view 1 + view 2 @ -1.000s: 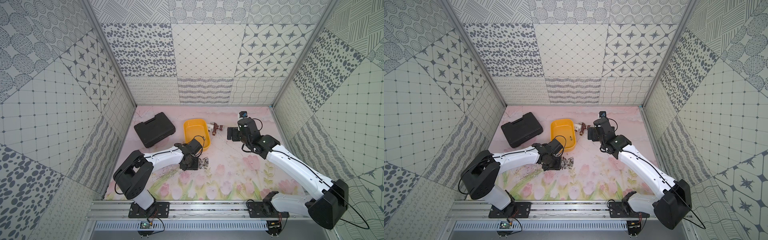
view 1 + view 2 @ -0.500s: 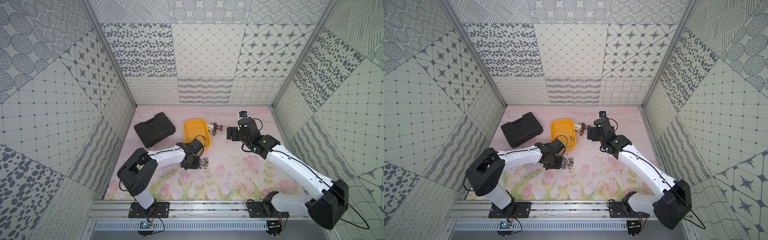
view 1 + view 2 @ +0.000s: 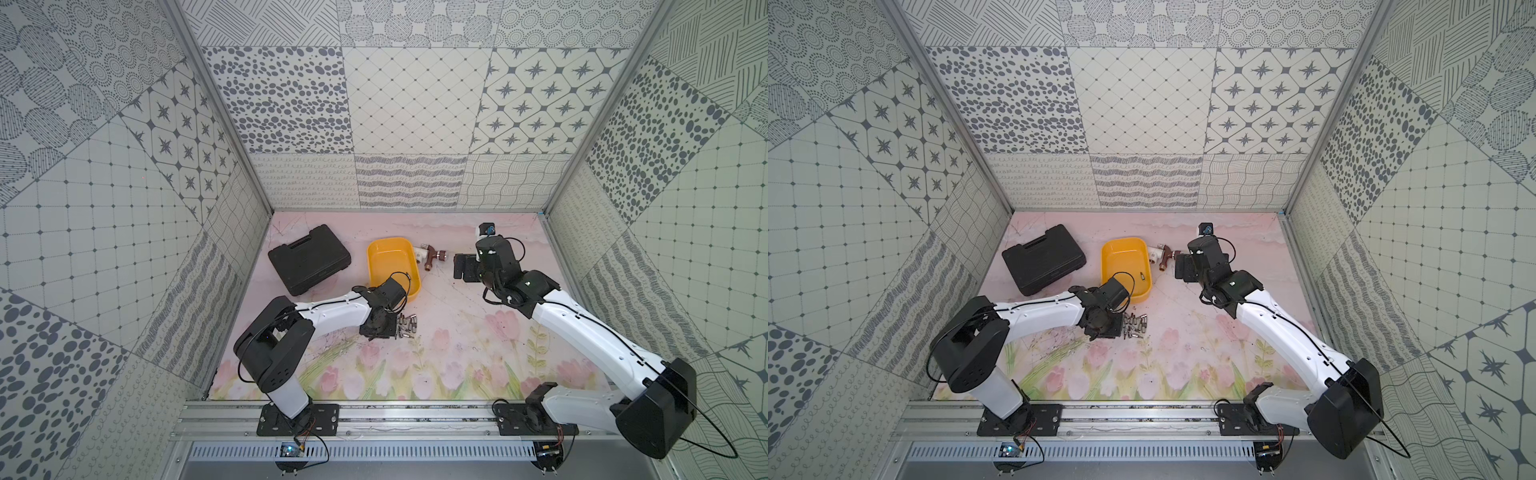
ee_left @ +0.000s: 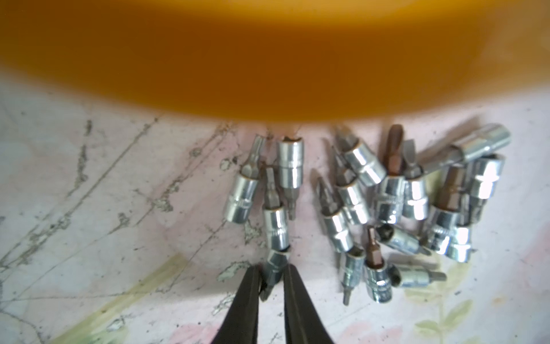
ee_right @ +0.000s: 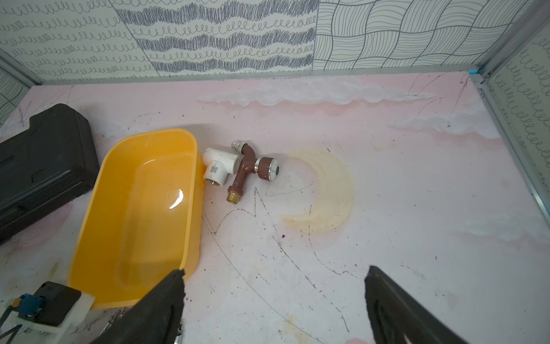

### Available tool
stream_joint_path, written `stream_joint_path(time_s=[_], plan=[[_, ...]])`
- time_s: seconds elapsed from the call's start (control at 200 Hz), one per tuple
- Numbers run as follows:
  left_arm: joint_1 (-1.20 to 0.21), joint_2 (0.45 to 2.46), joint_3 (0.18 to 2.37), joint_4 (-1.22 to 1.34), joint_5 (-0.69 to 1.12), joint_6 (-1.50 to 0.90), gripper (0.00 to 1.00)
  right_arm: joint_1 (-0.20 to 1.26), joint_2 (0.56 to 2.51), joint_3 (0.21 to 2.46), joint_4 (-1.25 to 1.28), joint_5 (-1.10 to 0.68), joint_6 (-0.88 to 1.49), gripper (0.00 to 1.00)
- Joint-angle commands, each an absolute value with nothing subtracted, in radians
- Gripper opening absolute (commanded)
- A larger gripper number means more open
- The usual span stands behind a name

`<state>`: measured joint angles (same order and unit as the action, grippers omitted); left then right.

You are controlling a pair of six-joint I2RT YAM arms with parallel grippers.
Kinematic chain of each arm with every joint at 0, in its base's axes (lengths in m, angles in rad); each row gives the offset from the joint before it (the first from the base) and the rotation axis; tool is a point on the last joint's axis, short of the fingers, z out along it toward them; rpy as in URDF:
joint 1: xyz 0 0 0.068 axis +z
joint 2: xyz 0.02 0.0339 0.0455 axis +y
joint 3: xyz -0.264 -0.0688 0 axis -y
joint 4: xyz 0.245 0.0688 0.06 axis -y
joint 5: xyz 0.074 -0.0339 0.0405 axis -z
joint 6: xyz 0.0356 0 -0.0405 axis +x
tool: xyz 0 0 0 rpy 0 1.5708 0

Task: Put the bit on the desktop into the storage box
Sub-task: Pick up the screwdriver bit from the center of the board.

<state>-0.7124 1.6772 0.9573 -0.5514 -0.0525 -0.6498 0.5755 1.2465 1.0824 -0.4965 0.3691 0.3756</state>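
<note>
1. Bit that I am picking lies flat on the table. It is at the edge of the heap of bits, and its end touches a neighbour bit.
2. In both top views the heap of bits is on the table, just beside the short wall of the storage box that faces the robot bases. It is outside the box.
3. My left pincer is down at the table. Its two dark fingers are nearly together and press on both sides of this bit, so I read it as gripped. The bit is not lifted.
4. My right pincer has its jaws spread wide and holds nothing. It hangs over bare table on the other side of the storage box, well apart from the heap.
5. Between the storage box and the right pincer lie a brown tap fitting and a white pipe piece. They touch each other, and the white piece is just beside the box wall.
6. Black tool case lies closed on the far side of the box from the tap fitting, near but apart.
</note>
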Motion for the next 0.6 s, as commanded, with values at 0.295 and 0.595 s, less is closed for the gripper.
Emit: stream_joint_path(time_s=[0.295,0.595], plan=[[-0.714,1.638,0.923,-0.628,-0.069,-0.651,0.11,0.572,1.228,1.063,-0.453,0.383,0.393,0.97],[-0.715,1.596,0.919,-0.624,-0.077,-0.643,0.0,0.57,1.203,1.046,-0.452,0.393,0.394,0.97]])
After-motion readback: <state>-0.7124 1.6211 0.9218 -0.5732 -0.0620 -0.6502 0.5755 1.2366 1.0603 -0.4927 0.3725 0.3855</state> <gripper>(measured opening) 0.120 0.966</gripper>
